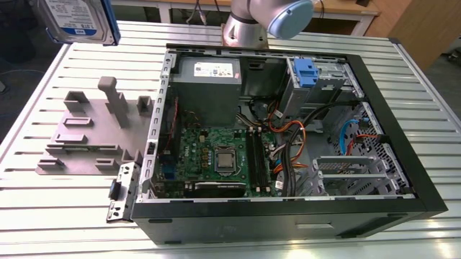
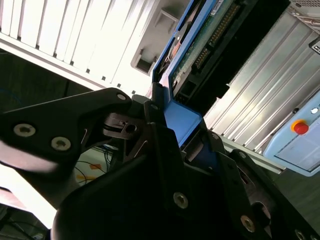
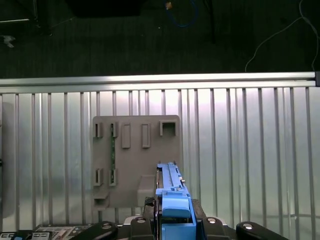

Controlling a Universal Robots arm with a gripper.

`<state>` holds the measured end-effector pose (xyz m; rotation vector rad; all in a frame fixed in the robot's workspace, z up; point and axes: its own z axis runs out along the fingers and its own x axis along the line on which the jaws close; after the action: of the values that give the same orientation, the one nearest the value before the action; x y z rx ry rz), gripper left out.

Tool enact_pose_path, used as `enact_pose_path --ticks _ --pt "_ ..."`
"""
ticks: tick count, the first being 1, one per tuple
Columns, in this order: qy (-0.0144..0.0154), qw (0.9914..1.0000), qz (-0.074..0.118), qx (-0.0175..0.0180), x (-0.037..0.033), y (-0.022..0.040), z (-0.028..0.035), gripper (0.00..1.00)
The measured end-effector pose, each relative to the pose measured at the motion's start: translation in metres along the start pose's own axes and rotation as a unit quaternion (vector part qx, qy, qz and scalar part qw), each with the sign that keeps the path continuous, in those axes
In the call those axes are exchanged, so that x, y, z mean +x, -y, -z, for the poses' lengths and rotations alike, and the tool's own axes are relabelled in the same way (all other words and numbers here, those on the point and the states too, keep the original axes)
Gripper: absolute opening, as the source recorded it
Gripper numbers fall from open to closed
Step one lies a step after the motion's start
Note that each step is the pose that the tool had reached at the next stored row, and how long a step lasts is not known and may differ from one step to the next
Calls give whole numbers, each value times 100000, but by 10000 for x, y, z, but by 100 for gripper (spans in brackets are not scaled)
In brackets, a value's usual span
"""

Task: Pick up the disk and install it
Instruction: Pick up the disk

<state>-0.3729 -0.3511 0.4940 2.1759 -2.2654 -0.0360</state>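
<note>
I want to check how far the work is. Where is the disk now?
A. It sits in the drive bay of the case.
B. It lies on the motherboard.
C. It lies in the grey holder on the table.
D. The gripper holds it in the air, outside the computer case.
D: in the exterior view the disk is up in the air, clear of the grey holder and outside the computer case, and in the first wrist view the gripper clamps its blue carrier.
</note>
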Motion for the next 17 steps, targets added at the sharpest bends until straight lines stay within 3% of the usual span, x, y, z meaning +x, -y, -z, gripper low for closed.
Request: enact_pose_path --ticks 3,6,14,17 --pt "-77 100000 1 -6 81 8 0 37" --pt "-133 100000 5 -5 111 63 -4 37" --pt "-425 99999 -4 16 112 363 -18 37" --pt "-694 99998 -11 36 109 439 -21 37"
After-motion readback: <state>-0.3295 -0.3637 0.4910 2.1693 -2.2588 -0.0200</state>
